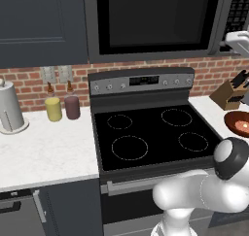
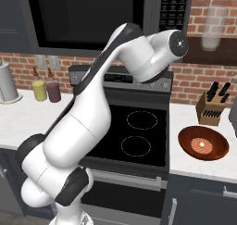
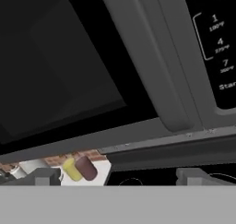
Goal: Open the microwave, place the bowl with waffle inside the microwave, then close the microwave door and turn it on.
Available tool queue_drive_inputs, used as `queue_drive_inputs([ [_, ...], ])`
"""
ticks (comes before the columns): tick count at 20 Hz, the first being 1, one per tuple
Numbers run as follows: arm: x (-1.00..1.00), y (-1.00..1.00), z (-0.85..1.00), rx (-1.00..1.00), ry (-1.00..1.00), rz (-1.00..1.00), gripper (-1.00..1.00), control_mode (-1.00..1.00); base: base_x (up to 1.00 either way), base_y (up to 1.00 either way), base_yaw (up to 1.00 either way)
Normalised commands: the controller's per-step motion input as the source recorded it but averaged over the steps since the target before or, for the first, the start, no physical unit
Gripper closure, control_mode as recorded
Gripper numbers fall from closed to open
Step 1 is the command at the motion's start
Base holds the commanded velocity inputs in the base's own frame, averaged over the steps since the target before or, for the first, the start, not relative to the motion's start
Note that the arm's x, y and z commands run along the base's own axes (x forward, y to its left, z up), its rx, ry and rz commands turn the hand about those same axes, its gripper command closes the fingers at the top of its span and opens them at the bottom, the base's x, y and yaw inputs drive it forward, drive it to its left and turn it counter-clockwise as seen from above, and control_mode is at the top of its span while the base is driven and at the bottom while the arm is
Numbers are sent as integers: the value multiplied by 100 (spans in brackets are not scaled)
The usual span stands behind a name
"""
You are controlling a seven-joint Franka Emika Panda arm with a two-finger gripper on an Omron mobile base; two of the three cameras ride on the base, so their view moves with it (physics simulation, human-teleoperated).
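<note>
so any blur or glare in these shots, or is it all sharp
Right base view: the pale cup on the upper right shelf looks smeared and soft, while the glossy reddish-brown bowl is crisp. Left base view: flat, even light, no glare on the black stove top. Hand view: the black microwave window is dull, without reflections.

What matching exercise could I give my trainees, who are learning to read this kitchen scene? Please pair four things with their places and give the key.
Things:
1. bowl
2. microwave
3. knife block
4. yellow bottle

Places:
A. on the left counter, next to a dark red bottle
B. mounted above the stove, door shut
C. on the right counter near its front edge, holding the waffle
D. on the right counter against the brick wall, behind the bowl

Pairs: 1-C, 2-B, 3-D, 4-A
</note>
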Motion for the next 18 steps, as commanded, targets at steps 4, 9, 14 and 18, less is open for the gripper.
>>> queue_drive_inputs([
  [4, 24, 0, 0, 0, 0, 0, -100, -100, 0, 0, 0],
  [9, 20, 0, 0, 0, -2, -1, -100, -100, 0, 0, 0],
  [14, 28, 0, 0, 0, -8, -1, -100, -100, 0, 0, 0],
  [18, 29, 0, 0, 0, -5, -2, -100, -100, 0, 0, 0],
])
